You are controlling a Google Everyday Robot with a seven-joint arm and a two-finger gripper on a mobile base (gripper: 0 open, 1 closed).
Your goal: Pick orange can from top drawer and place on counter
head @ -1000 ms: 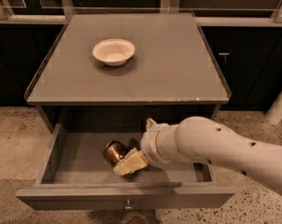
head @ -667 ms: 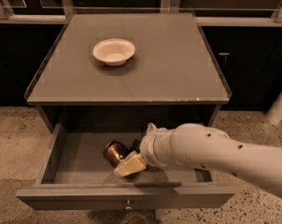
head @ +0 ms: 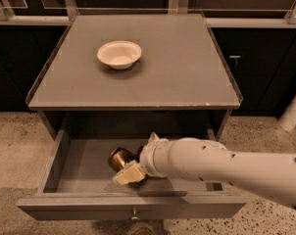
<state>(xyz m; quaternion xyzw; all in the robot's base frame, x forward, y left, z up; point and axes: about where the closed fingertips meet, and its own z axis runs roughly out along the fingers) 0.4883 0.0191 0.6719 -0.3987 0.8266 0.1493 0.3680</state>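
Observation:
The orange can (head: 119, 158) lies in the open top drawer (head: 84, 168), a little left of its middle, its shiny bronze end turned up and to the left. My gripper (head: 132, 166) is down inside the drawer, right against the can's right and front side, on the end of the white arm (head: 221, 168) that comes in from the right. Part of the can is hidden behind the gripper. The grey counter (head: 177, 67) above the drawer carries no can.
A white bowl (head: 119, 54) stands on the counter at the back left. The drawer's front panel has a small metal knob (head: 134, 212). Dark cabinets (head: 256, 67) stand on both sides and a white post (head: 292, 111) stands at the right on the speckled floor.
The arm has shifted slightly inside the drawer and the view is unchanged. The can stays in the same spot next to the gripper.

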